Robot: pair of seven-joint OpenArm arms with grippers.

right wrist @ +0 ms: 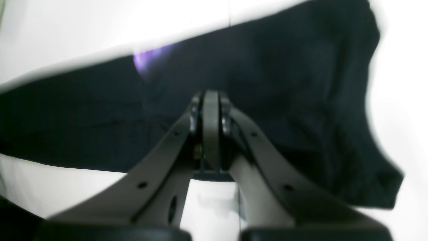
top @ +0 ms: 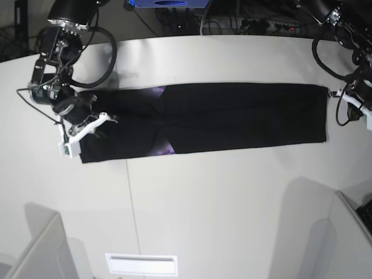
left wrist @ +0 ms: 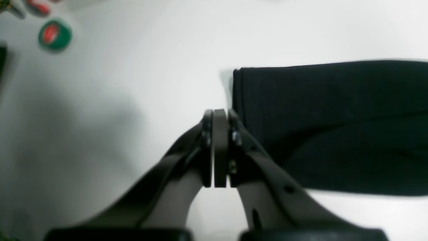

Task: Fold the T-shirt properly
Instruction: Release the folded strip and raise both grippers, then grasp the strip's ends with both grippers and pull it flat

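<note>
The black T-shirt [top: 232, 116] lies folded into a long narrow strip across the white table [top: 221, 197]. Bits of purple print [top: 164, 150] show at its folds. My right gripper [top: 103, 125] is shut and sits over the strip's left end; in the right wrist view its closed tips [right wrist: 211, 95] hang above the black cloth [right wrist: 284, 83], next to a purple patch [right wrist: 147, 58]. My left gripper [top: 343, 100] is shut and empty just off the strip's right end; in the left wrist view its tips [left wrist: 220, 113] sit beside the shirt's edge [left wrist: 334, 117].
A green tape roll [left wrist: 54, 34] and a red item [left wrist: 38, 7] lie on the table beyond the left gripper. Grey partitions stand at the front left [top: 40, 244] and front right [top: 325, 232]. Cables [top: 256, 23] run along the back edge.
</note>
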